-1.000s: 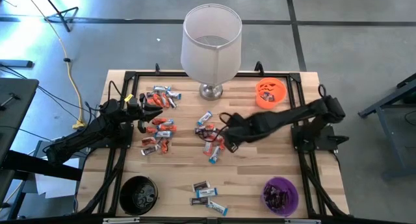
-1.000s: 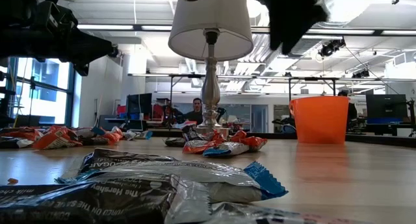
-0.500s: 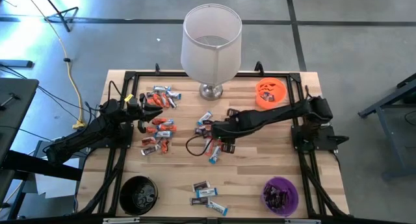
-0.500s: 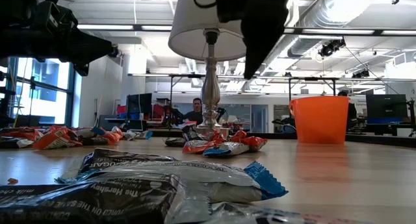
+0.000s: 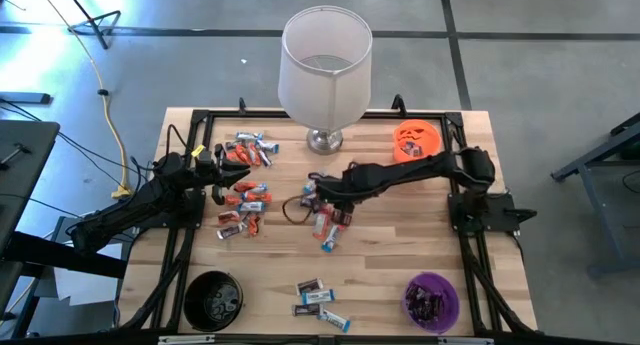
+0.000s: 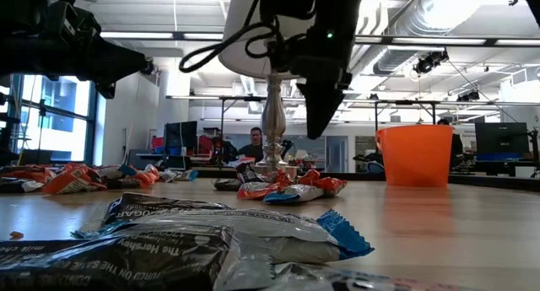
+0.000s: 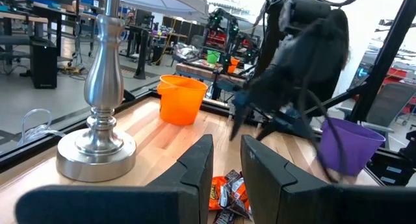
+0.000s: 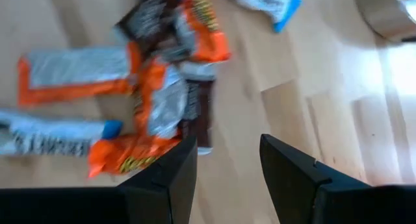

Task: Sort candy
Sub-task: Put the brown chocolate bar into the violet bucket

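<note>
My right jaws [image 8: 224,165] spread, empty, over candy [image 5: 325,217] pile mid-counter — wrappers light, crinkly, slippery; pinch across bar middle. Left jaws [image 7: 226,164] narrow gap, empty, near left edge.

Right hand [image 5: 318,195] hangs open mid-table; left hand [image 5: 222,171], fingers slightly parted, waits.

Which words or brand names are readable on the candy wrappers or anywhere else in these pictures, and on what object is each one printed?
"SUGAR": dark candy wrapper near the low camera.
"The Hershey": the wrapper in front of it, right way up, lower edge; the rest is unreadable.
Orange wrappers below the right pincer: "REESE'S", blurred.
Orange bowl: a face drawing, no words.
</note>
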